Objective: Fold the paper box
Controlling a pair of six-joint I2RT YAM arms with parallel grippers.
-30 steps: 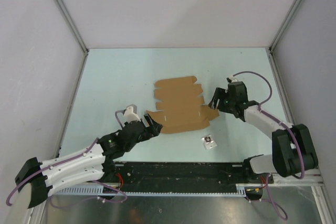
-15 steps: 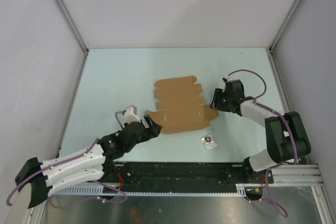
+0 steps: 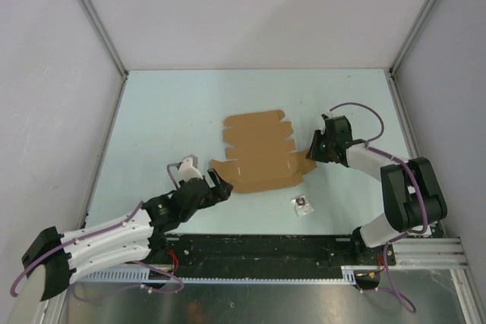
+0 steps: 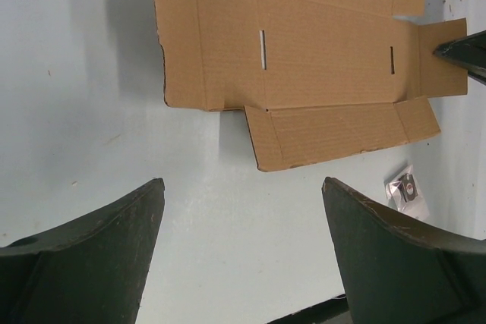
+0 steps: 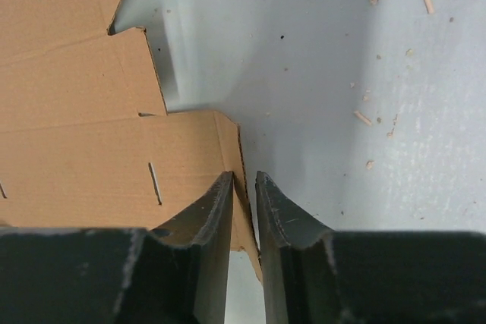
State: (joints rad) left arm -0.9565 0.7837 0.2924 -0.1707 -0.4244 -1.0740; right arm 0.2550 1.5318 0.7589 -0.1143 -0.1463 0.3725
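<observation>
Brown cardboard, the paper box [image 3: 258, 158] lies flat mid-table [image 3: 167, 111], its main panel running left to right. The right claw [image 3: 310, 151] sits at its right end flap and the left claw [image 3: 222, 185] just off its near-left corner, with open table beyond the far edge. From the left wrist, the left claw gapes wide, the sheet ahead and untouched. From the right wrist, the right claw is narrowed to a slit, closing on the flap's edge.

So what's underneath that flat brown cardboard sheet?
The pale table shows around the paper box, which lies on it. Anything beneath is covered. The right gripper is closing on its side flap.
</observation>
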